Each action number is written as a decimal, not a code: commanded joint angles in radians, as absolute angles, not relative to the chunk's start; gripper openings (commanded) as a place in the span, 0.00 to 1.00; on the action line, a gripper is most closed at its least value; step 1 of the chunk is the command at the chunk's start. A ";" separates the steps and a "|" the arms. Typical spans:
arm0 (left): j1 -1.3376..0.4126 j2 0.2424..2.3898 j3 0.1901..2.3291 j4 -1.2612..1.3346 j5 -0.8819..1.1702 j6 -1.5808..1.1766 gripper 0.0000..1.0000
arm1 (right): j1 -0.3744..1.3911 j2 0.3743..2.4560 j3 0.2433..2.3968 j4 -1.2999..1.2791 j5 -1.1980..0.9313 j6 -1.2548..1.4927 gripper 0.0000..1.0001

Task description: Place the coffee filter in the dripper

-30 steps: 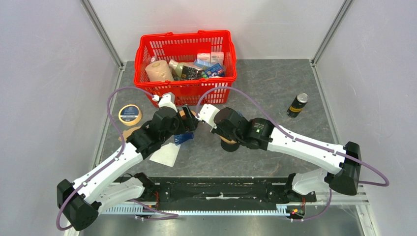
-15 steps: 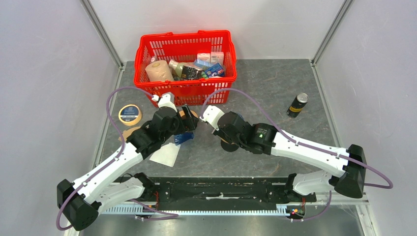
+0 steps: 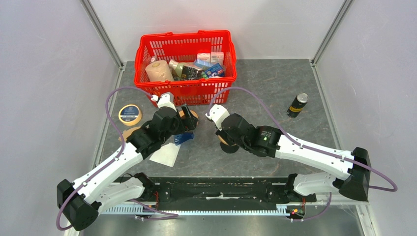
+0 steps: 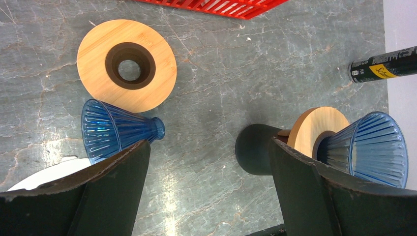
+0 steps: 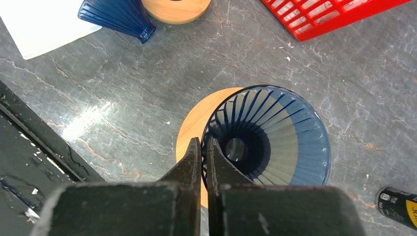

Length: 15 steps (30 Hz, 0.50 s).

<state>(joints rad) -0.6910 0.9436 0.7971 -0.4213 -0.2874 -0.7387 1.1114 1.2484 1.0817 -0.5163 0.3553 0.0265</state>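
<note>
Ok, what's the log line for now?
left gripper: open, empty | right gripper: shut, at dripper rim | coffee filter: lying on table, not in dripper

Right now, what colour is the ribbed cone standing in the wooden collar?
The cone is translucent blue; clearest from the right wrist.

Gray stone-look surface (image 3: pixel 275 83) w/ pale cracks & a shiny light spot near the front. Plain white walls (image 3: pixel 44 73) stood on 3 sides, thin metal posts (image 3: pixel 101 32) at the back corners. Black rail (image 3: pixel 221 189) ran along the near edge.
</note>
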 commanded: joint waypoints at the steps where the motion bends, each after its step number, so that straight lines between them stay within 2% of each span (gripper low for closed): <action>1: -0.688 0.931 0.822 -0.416 -0.313 -0.721 0.96 | 1.102 1.284 1.028 -0.599 0.239 0.141 0.00; 15: -0.686 0.927 0.821 -0.428 -0.321 -0.725 0.96 | 1.016 1.273 0.967 -0.586 0.114 0.258 0.00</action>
<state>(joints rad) -0.6910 0.9432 0.7971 -0.4255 -0.2882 -0.7387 1.0401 1.2255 1.0443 -0.4572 0.2497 0.1337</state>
